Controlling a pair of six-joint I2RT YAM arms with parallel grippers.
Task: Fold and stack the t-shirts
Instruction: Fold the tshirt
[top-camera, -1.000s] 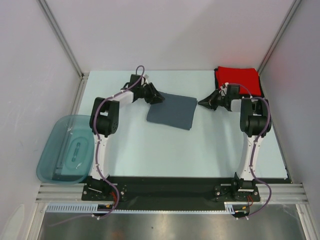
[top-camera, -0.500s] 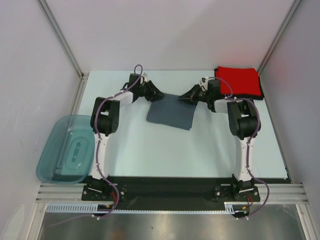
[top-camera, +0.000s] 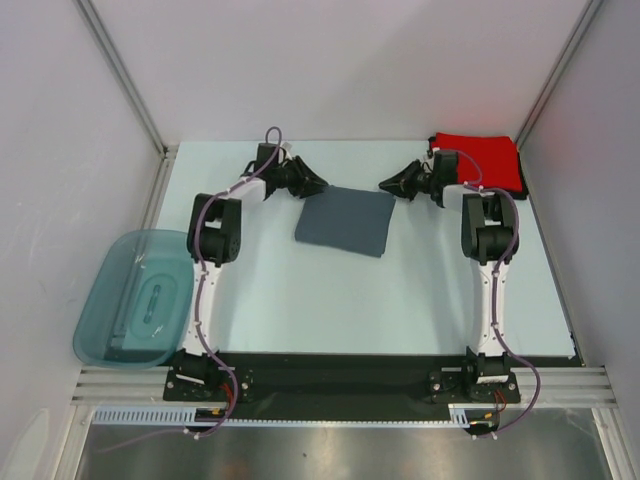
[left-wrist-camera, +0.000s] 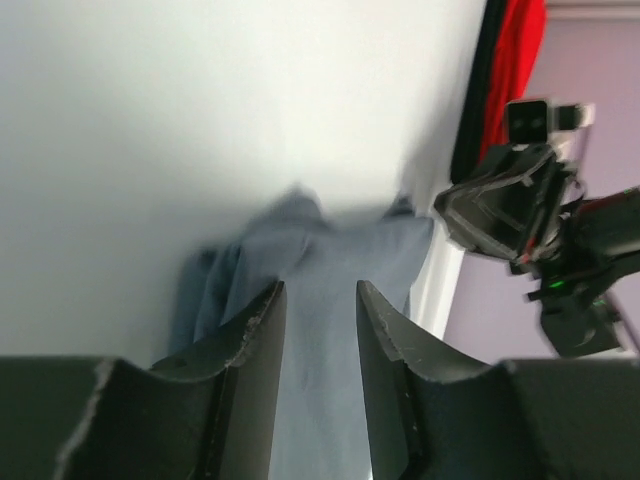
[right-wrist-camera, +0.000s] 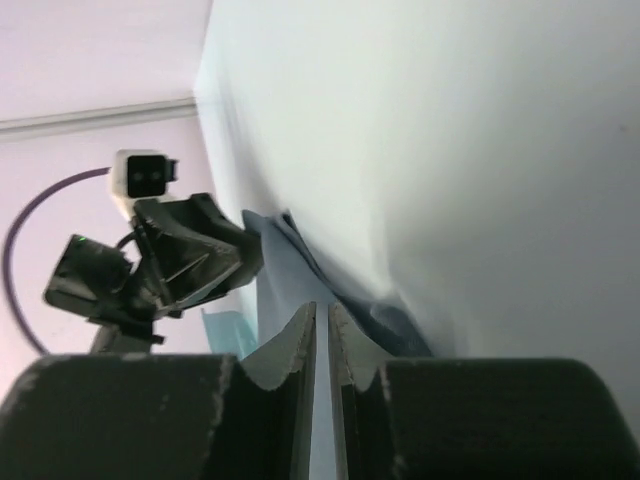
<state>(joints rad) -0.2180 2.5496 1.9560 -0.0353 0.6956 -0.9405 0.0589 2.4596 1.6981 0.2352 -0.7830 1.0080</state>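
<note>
White walls (top-camera: 330, 70) boxed in my pale blue worktop (top-camera: 300, 300) on three sides. Seen from overhead, the teal tub (top-camera: 135, 300) sat on the worktop at its eight o'clock corner. The blue-grey t-shirt (top-camera: 346, 221) lay folded near the middle, toward twelve. The red t-shirt (top-camera: 490, 160) sat folded in the two o'clock corner, with a black t-shirt (left-wrist-camera: 473, 100) edging out beneath it. My left tool (top-camera: 318, 186) stood partly open at the blue-grey t-shirt's eleven o'clock corner, gripping nothing. The right tool (top-camera: 385, 184), all but closed and empty, hovered by its one o'clock corner.
</note>
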